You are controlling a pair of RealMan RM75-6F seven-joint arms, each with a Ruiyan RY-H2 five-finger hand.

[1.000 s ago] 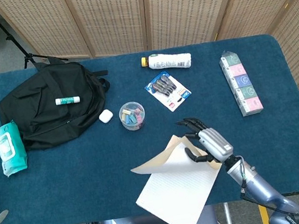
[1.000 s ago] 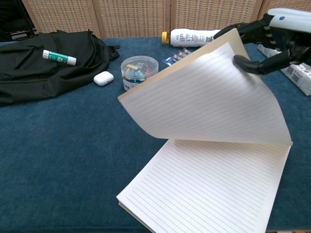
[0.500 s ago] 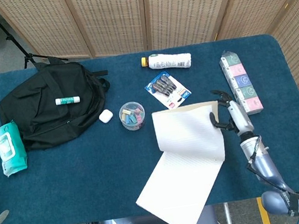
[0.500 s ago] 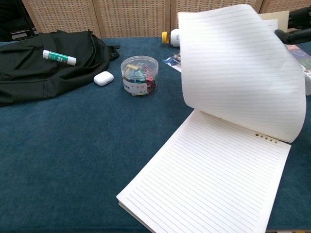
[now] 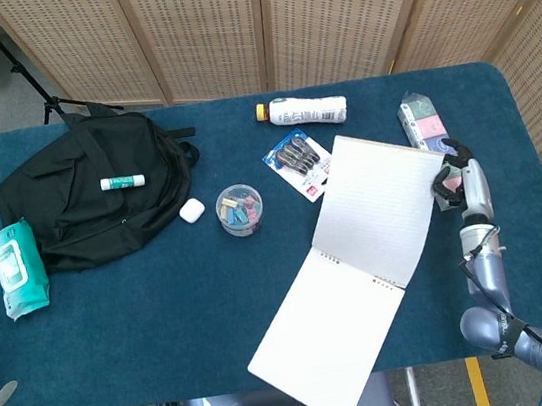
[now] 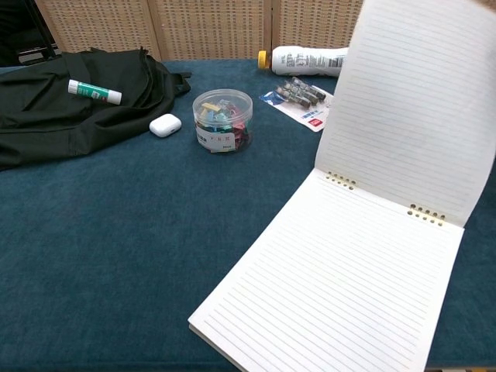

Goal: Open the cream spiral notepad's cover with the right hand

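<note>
The cream spiral notepad lies open at the table's front, its lined page (image 5: 326,342) (image 6: 333,294) flat on the blue cloth. Its cover (image 5: 378,208) (image 6: 418,116) stands swung up and back past the spiral binding, lined inner side facing me. My right hand (image 5: 460,181) is at the cover's right edge and pinches it, with the arm coming up from the lower right. The chest view does not show this hand. My left hand just shows at the left edge of the head view.
A blister pack (image 5: 303,163) and a white bottle (image 5: 306,110) lie just behind the raised cover. A long boxed pack (image 5: 421,121) sits by my right hand. A clear tub of clips (image 5: 240,210), an earbud case (image 5: 191,211), a black backpack (image 5: 98,192) and wipes (image 5: 16,269) lie to the left.
My right hand has carried the cover up and over to the right, from curled low above the page to standing past the spiral. The hand has left the chest view.
</note>
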